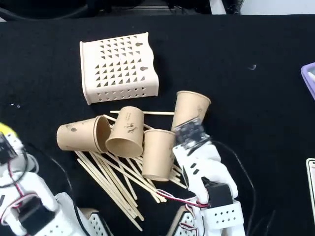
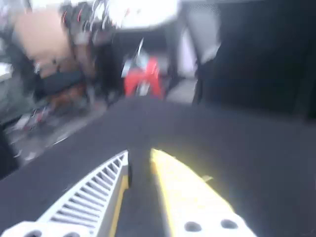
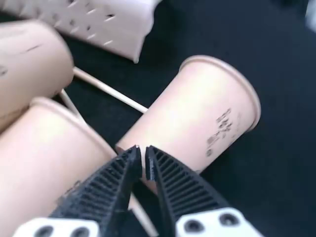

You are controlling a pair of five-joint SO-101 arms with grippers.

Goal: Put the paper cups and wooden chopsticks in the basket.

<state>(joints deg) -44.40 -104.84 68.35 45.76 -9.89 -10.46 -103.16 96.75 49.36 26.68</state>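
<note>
Right arm: right end effector (image 3: 143,154) has its black jaws pressed nearly together, with a hairline gap at the tips. The tips sit at the base end of a paper cup (image 3: 197,118) that lies on its side, mouth pointing away from the end effector. The jaws may be nipping the base rim; contact is not clear from the wrist view.

Just beside the jaws lies a second cup (image 3: 44,163), also on its side, its rim close to the first one's base. Beyond that is a third cup (image 3: 29,54). Just ahead of the tips a single chopstick (image 3: 108,91) runs across between the cups.

Past the third, on the side of the cluster away from this end effector, a fourth cup (image 1: 76,136) lies on its side.

The basket (image 1: 119,68) is pale and perforated. It is tipped on its side on the black bench (image 1: 236,59), well ahead of the right end effector, beyond the cups and apart from them.

The remaining chopsticks (image 1: 113,182) lie in a loose fan under and beside the cups, between the two arms.

Left arm: left end effector (image 2: 139,158) has one white finger and one yellow, slightly spread, with nothing between them. It is well apart from the cups, with black bench ahead of it.
</note>
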